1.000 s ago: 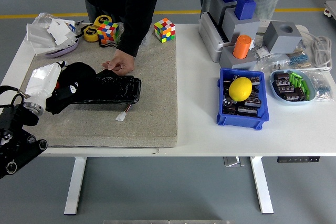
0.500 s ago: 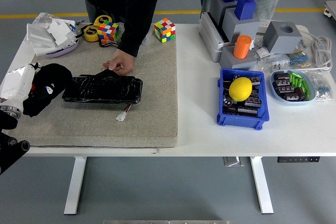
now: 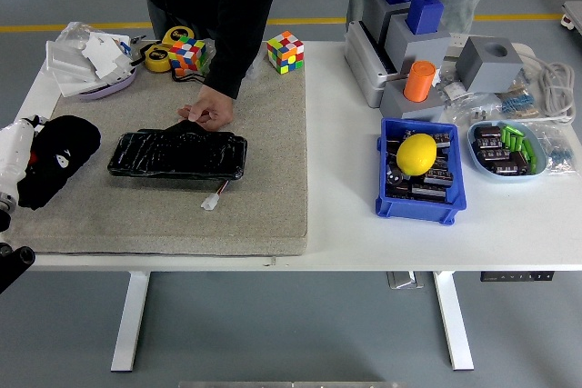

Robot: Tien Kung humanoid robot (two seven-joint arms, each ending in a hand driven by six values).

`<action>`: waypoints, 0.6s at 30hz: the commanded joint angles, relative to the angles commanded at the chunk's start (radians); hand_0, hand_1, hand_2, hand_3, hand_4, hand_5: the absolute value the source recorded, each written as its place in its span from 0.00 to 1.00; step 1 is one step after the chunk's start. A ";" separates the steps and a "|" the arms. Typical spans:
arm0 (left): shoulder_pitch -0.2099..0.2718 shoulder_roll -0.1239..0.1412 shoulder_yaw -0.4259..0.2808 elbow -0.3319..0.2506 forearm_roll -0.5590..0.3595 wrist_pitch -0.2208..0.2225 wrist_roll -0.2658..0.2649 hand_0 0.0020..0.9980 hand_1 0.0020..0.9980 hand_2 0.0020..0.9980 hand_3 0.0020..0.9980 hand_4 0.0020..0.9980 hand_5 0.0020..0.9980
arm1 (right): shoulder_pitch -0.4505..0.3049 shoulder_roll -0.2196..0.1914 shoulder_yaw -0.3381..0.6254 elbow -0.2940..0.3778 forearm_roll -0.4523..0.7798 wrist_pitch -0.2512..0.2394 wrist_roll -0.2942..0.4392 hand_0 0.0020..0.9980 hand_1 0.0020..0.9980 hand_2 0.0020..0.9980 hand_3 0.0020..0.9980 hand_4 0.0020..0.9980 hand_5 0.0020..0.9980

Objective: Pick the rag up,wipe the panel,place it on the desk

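White counter carrying a beige mat; black panel lying on the mat, a person's hand pressing its far edge; left hand at the left edge gripping the black rag, sitting on the mat left of the panel; small white plug lying near the panel.

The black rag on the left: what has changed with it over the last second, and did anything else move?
The left hand has drawn back toward the table's left edge, taking the black rag off the black panel, which now lies fully uncovered. The rag sits at the mat's left edge, against the hand. The person's hand stayed at the panel's far edge; everything else kept its place.
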 joint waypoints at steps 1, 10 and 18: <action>0.004 0.001 -0.007 0.003 -0.002 0.000 -0.001 0.18 0.11 0.31 0.66 0.55 0.05 | -0.001 0.000 0.001 0.000 0.000 0.000 0.000 0.75 0.68 0.70 0.64 1.00 0.61; 0.033 -0.001 -0.021 0.034 -0.067 0.000 -0.040 0.25 0.36 0.49 0.59 0.65 0.18 | -0.002 0.001 0.003 0.000 -0.004 -0.001 -0.004 0.75 0.68 0.70 0.64 1.00 0.61; 0.031 -0.014 -0.009 0.045 -0.098 0.000 -0.055 0.25 0.41 0.50 0.59 0.74 0.23 | 0.001 0.001 0.002 0.001 -0.007 0.002 -0.007 0.75 0.68 0.70 0.64 1.00 0.61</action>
